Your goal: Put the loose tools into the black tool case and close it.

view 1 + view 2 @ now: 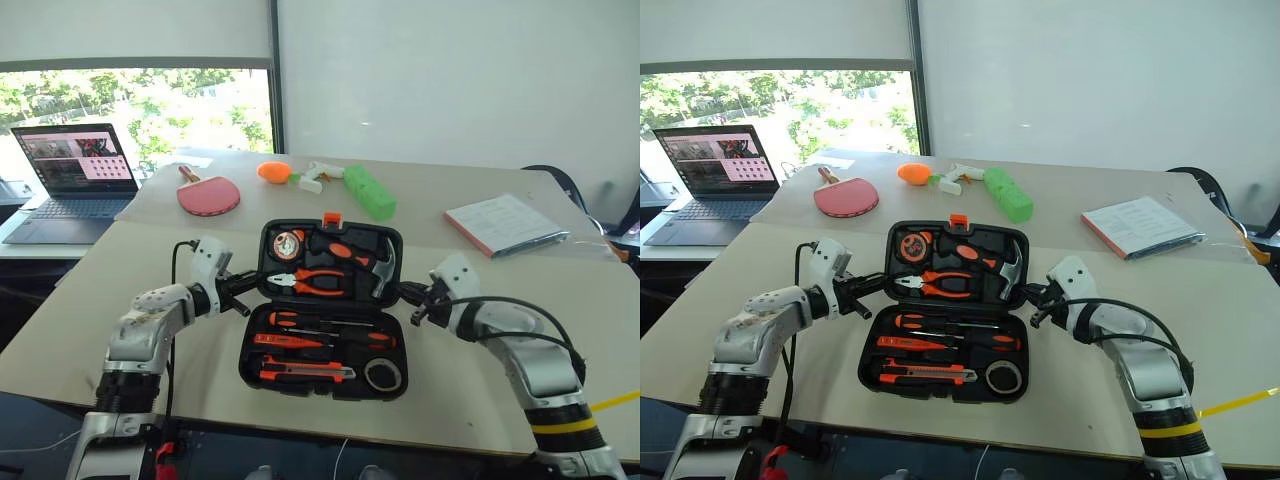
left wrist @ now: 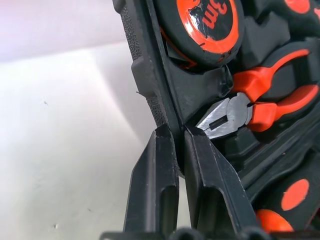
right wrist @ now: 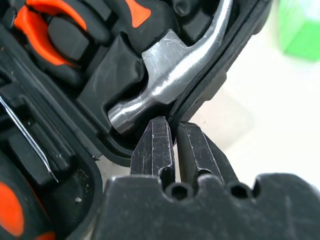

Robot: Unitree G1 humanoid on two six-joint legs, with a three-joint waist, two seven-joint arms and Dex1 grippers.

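Observation:
The black tool case [image 1: 322, 305] lies open near the table's front edge. Its near half holds black-and-orange screwdrivers [image 1: 320, 322], the utility knife [image 1: 305, 372] and the dark tape roll [image 1: 383, 374], all seated in slots. The far half carries pliers [image 1: 318, 282], a hammer [image 1: 385, 265] and a round tape measure [image 2: 210, 20]. My left gripper [image 2: 179, 131] is shut on the far half's left rim, beside the pliers' nose. On the opposite side my right gripper [image 3: 172, 122] pinches the right rim by the hammer head [image 3: 160, 85].
An open laptop [image 1: 75, 170] sits at the far left on a separate desk. Behind the case lie a red paddle [image 1: 208, 195], an orange toy [image 1: 272, 171] and a green toy [image 1: 368, 190]. A notebook [image 1: 505, 222] rests at the back right.

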